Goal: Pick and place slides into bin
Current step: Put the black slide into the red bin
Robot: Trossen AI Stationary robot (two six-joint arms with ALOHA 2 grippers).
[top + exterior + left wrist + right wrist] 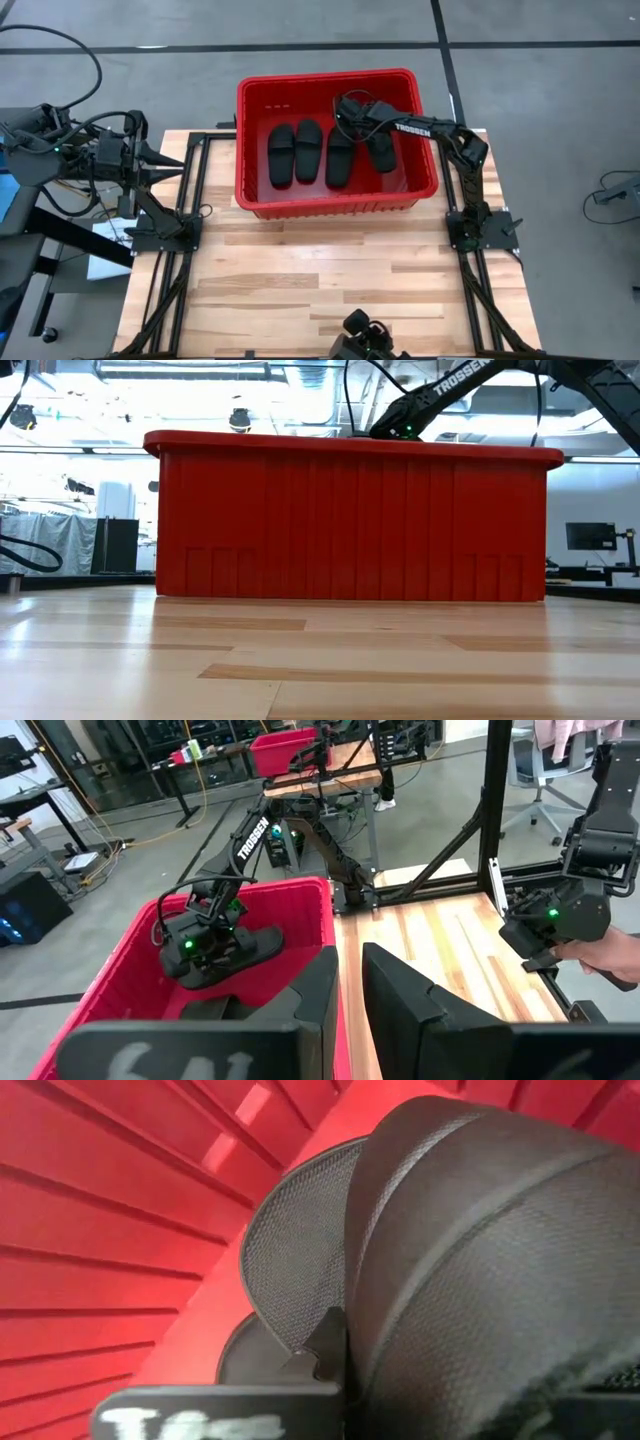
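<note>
We read "TROSSEN" on the right arm [412, 128]; its right gripper [352, 108] is clenched on 1 slide [381, 152] over the bin [330, 205]. 3 slides [309, 150] lie inside. Left gripper [348, 982] waits at the table [330, 280] edge, slightly parted, empty.

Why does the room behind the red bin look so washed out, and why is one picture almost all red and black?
Low view: bright backlight bleaches the room behind the bin. Right wrist view: the camera sits so close to the slide that it fills the picture, against red bin walls. High view: evenly lit, soft shadows.
</note>
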